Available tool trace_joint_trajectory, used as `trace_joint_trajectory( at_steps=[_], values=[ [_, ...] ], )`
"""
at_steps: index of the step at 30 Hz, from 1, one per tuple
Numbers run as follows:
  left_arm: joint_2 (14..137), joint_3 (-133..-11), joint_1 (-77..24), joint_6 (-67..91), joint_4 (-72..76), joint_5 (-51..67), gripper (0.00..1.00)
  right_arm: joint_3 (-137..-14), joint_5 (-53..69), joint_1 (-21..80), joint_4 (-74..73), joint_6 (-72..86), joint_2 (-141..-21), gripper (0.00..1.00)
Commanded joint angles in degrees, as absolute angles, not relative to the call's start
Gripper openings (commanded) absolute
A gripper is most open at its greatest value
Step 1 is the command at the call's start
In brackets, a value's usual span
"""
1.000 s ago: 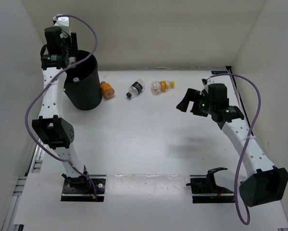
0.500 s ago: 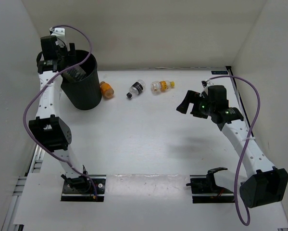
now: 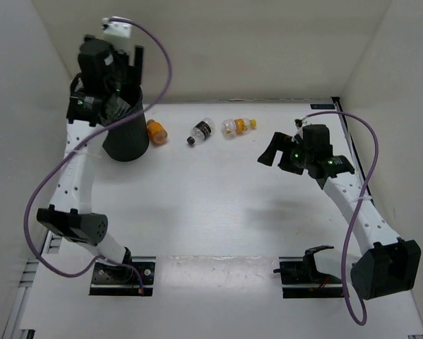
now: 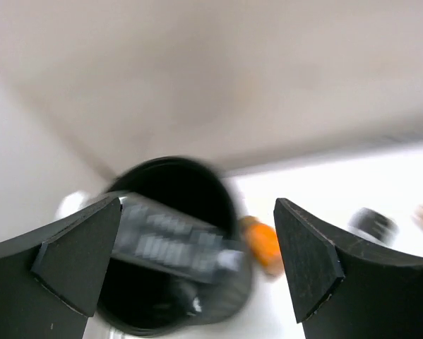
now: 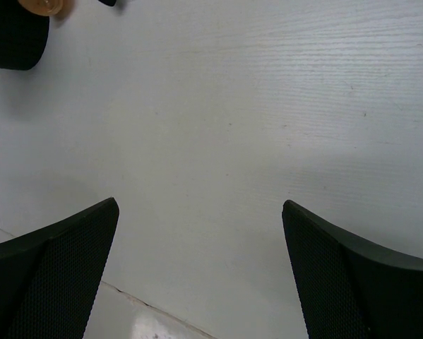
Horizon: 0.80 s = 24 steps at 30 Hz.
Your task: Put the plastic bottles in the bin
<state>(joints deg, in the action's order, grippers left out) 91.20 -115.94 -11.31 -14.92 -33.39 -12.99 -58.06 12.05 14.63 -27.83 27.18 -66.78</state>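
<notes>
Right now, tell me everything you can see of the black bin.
The bin is black, round, tapering to its base, and looks plastic. It stands upright at the table's far left, open-topped, partly hidden by the left arm. The left gripper is open above its mouth, where a blurred labelled bottle shows. A stubby orange bottle lies beside its base; contact is unclear.

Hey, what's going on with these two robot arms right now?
The left gripper hangs over the black round tapered bin with its jaws open; a blurred labelled plastic bottle shows in its mouth. The right gripper hovers open and empty over the white table. A stubby orange bottle, a dark-labelled clear bottle and an orange-capped bottle lie beside the bin.
</notes>
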Motion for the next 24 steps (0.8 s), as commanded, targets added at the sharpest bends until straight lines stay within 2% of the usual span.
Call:
trace_joint_trajectory(
  at_steps=[1, 5, 9, 12, 15, 19, 24],
  values=[
    [88.5, -111.2, -21.1, -21.4, -35.9, -16.9, 1.0, -58.3, 10.1, 14.4, -25.3, 31.5, -69.0, 1.0],
    [90.3, -107.6, -24.9, -22.0, -37.1, -18.8, 1.0, -63.5, 3.7, 14.4, -27.7, 40.6, -74.9, 1.0],
    [91.0, -102.9, -25.4, -20.7, -39.0, -19.3, 1.0, -78.7, -4.2, 14.9, -31.5, 53.8, -86.3, 1.0],
    [89.8, -98.6, -25.4, -20.7, -39.6, -21.1, 1.0, -89.3, -9.0, 16.3, -35.4, 57.2, -96.9, 1.0],
    [87.9, -94.8, -24.6, -20.7, -40.2, -21.7, 1.0, -101.8, -6.7, 16.9, -41.4, 61.2, -108.7, 1.0],
    [85.1, -91.0, -22.1, -20.7, -40.2, -21.2, 1.0, -107.5, 0.1, 16.9, -41.3, 72.7, -119.6, 1.0],
    [83.0, -89.3, -18.6, -20.2, -40.7, -20.0, 1.0, -113.1, -2.7, 16.9, -41.2, 79.4, -125.6, 1.0]
  ],
)
